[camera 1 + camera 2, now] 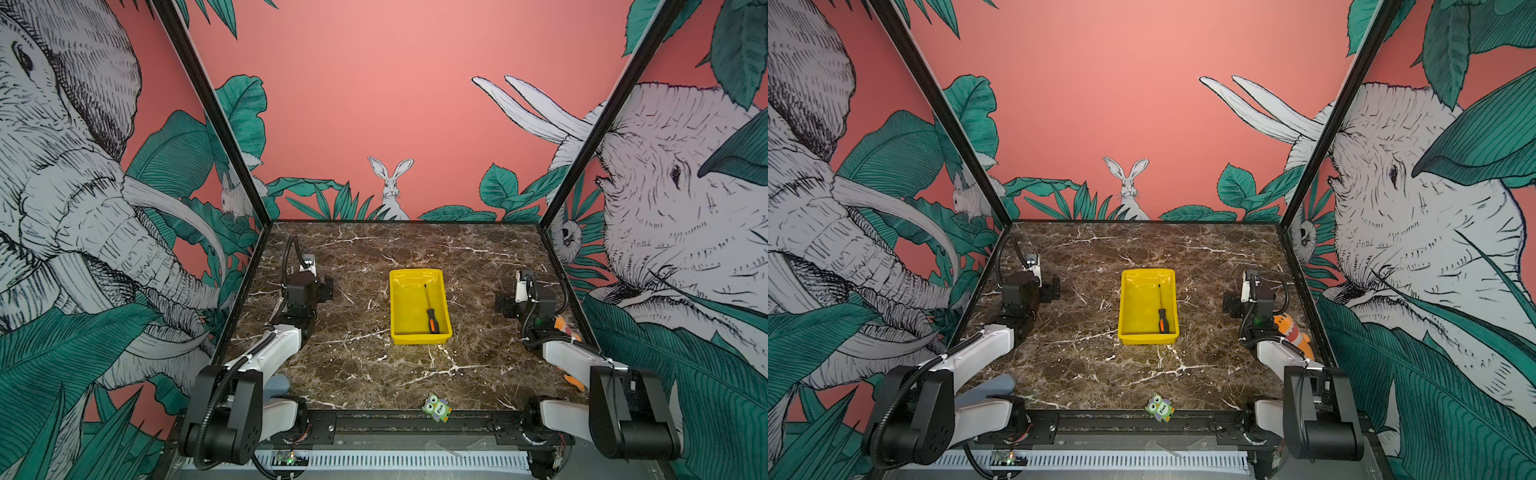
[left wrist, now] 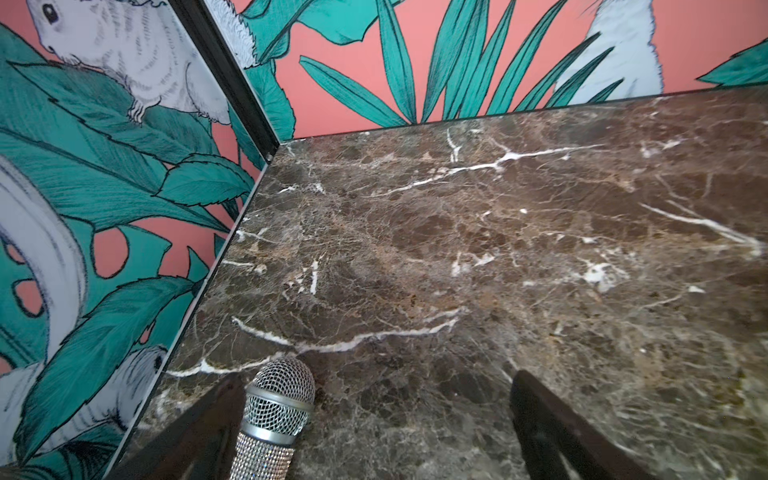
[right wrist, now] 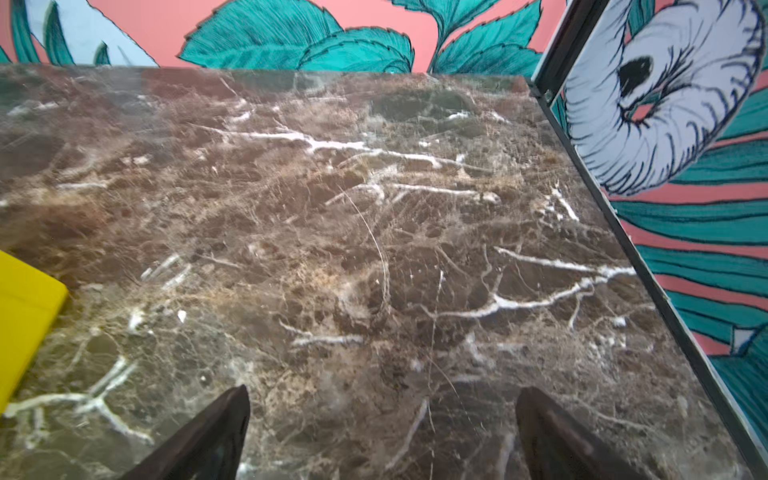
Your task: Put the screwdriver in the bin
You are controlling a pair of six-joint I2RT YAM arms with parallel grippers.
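Left gripper: your left gripper sits low over the table near its left edge, released, jaws spread wide and clamping nothing.
Microphone: you see a glittery silver microphone with a mesh head lying on the marble just inside one left finger; you cannot tell whether the two touch.
Bin: the yellow bin stands at mid-table in both top views, well apart from either arm, its long side running from near edge to far wall.
Screwdriver: you find the screwdriver inside the bin, flat on its floor along the right-hand wall, black handle with orange toward the near end, thin shaft pointing at the far wall.
Owl: a small green owl figure sits at the table's near edge, in front of the bin.
Right gripper: your right gripper hangs over bare marble to the right of the bin, released, fingers wide with nothing between them; only a yellow corner of the bin enters its wrist view.
Fox: an orange fox figure lies at the right table edge, beside the right arm.
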